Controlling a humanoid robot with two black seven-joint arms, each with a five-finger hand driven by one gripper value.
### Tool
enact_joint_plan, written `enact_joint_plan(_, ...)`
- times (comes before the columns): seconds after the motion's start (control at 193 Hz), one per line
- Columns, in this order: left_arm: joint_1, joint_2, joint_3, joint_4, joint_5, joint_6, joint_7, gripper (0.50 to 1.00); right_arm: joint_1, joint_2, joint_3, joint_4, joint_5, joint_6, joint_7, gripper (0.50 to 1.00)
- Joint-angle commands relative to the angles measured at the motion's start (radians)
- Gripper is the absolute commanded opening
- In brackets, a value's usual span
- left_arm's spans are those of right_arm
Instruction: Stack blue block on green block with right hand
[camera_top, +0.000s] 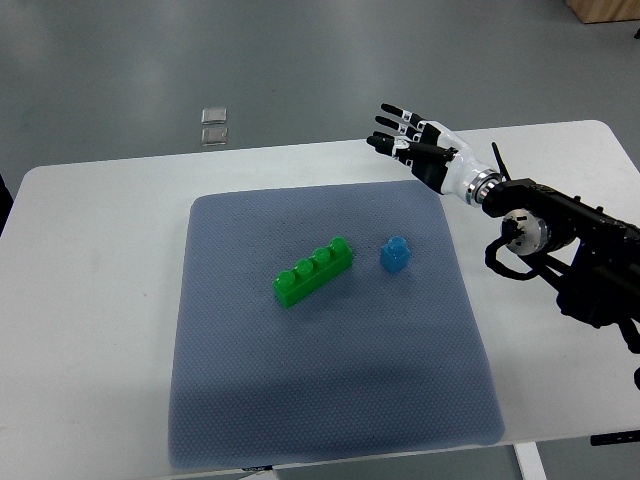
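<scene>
— Blue block (395, 254) first: where does it sit?

— On the grey-blue mat (250, 400), right of centre, standing free. The green block (313, 272) lies just beside it to the left, apart, not touching.

— How does the green one run?

— Its long axis goes diagonally, from lower left up to the right, four studs on top. Its upper-right end is the end nearest the blue block.

— And the right robot hand (412, 140)?

— Beyond the mat's far right corner, over the white desk (90, 300), fingers spread and released, holding nothing. The blue block lies toward the camera and slightly left of it, so my guess is the reach must come back and down.

— Left arm?

— Not visible.

— Room to move?

— Plenty, I'd judge. Open mat surrounds both blocks, both well clear of the mat's edges. The only tight spot is the narrow gap between them, which fingers closing on the blue block's left side could nudge.
</scene>
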Motion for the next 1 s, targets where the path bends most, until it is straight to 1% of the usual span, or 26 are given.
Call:
enact_joint_plan(0.0,-0.001,0.000,0.001,0.000,0.000,0.000,0.000,1.000,0.003,-0.004,-0.003,-0.002,0.000,0.002,0.000,0.924)
enact_joint_plan(0.368,-0.014,0.000,0.000,-0.014,0.000,-0.002,0.000,1.000,0.008,-0.004,-0.009,0.001,-0.003,0.008,0.000,0.924)
enact_joint_plan(0.528,-0.015,0.000,0.004,-0.012,0.000,-0.002,0.000,1.000,0.008,-0.013,-0.010,0.003,-0.069,0.014,0.000,0.924)
enact_joint_plan(0.657,-0.014,0.000,0.004,-0.009,0.000,-0.002,0.000,1.000,0.011,-0.018,-0.006,0.006,-0.095,0.035,0.003,0.924)
enact_joint_plan(0.828,-0.015,0.000,0.000,-0.014,0.000,-0.002,0.000,1.000,0.011,-0.066,-0.009,0.006,-0.167,0.081,0.052,0.924)
enact_joint_plan(0.994,-0.015,0.000,0.004,-0.012,0.000,-0.002,0.000,1.000,0.011,-0.115,-0.009,0.020,-0.413,0.106,0.100,0.924)
